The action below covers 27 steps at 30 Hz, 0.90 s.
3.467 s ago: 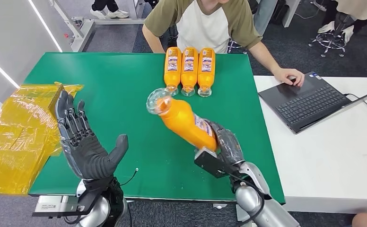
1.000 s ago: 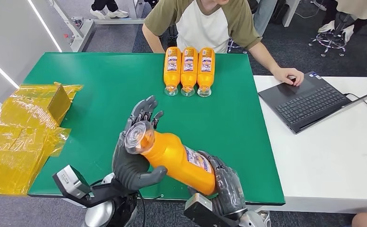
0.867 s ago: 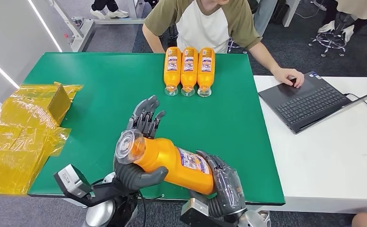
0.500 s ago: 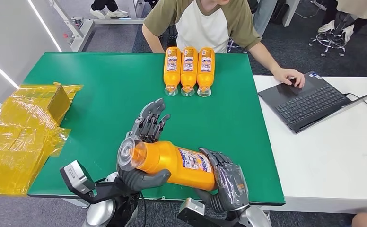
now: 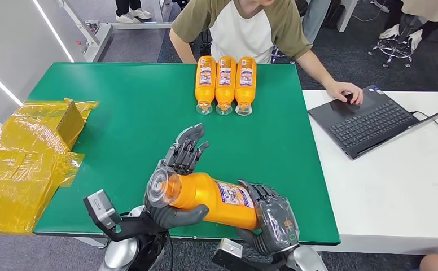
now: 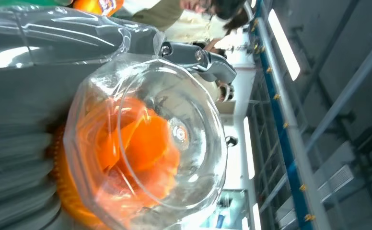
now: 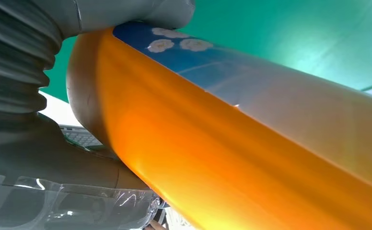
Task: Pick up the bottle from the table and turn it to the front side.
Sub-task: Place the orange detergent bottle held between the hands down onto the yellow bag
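orange bottle (image 5: 214,195) lying sideways between both hands, above the green table (image 5: 121,113) | right hand (image 5: 270,217) gripping its base end | left hand (image 5: 174,180) cradling the clear-capped end, fingers spread beyond it

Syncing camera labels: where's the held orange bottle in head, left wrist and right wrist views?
Head view: the held orange bottle lies lower centre, between the left hand and right hand.
Left wrist view: its clear cap end faces the camera.
Right wrist view: its orange body crosses the picture.
Shared landmark: green table.
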Available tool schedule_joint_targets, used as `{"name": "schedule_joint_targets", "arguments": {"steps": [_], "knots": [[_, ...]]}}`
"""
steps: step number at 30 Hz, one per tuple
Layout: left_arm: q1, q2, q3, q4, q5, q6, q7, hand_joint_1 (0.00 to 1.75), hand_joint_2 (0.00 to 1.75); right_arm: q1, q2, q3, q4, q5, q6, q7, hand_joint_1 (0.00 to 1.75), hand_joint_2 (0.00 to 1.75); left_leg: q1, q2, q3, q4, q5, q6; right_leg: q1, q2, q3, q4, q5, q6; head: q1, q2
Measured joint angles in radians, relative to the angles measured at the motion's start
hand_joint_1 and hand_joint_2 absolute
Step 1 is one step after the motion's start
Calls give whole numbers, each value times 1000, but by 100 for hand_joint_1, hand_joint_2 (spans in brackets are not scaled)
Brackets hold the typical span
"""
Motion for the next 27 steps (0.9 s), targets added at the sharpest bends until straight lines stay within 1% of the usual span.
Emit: {"name": "schedule_joint_targets", "arguments": {"steps": [4,18,19,22,23,25,27], "knots": [[0,4,0,5,-9,0,5,175,175,10,-9,1,-8,-4,-3,7,175,175,0,0,0,0,0,0,0,0,0,0,0,0,0,0],[-2,4,0,6,-8,0,6,175,175,26,-9,7,-30,-10,-43,9,175,175,0,1,0,0,-1,-1,0,1,0,0,0,0,0,0],[-2,4,0,6,-8,0,6,175,175,26,-9,8,-30,-10,-46,8,137,175,0,1,0,0,-1,-1,0,1,0,0,0,0,0,0],[-3,3,0,6,-6,0,6,175,175,28,-9,9,-30,-12,-59,4,6,175,0,1,0,0,-1,-1,0,1,0,0,0,0,0,0],[-4,3,0,6,-6,1,6,175,175,28,-9,10,-30,-13,-68,0,0,175,0,1,0,0,-1,-1,0,1,0,0,0,0,0,0],[-8,1,0,6,-6,7,8,175,175,31,-9,12,-30,-24,-102,-14,0,175,0,0,0,0,-1,-1,0,0,0,0,0,0,0,0],[-10,-1,3,6,-4,21,11,175,175,36,-6,14,-31,-56,-169,-43,0,175,0,0,0,0,-1,-1,0,0,0,0,0,0,0,0]]}}
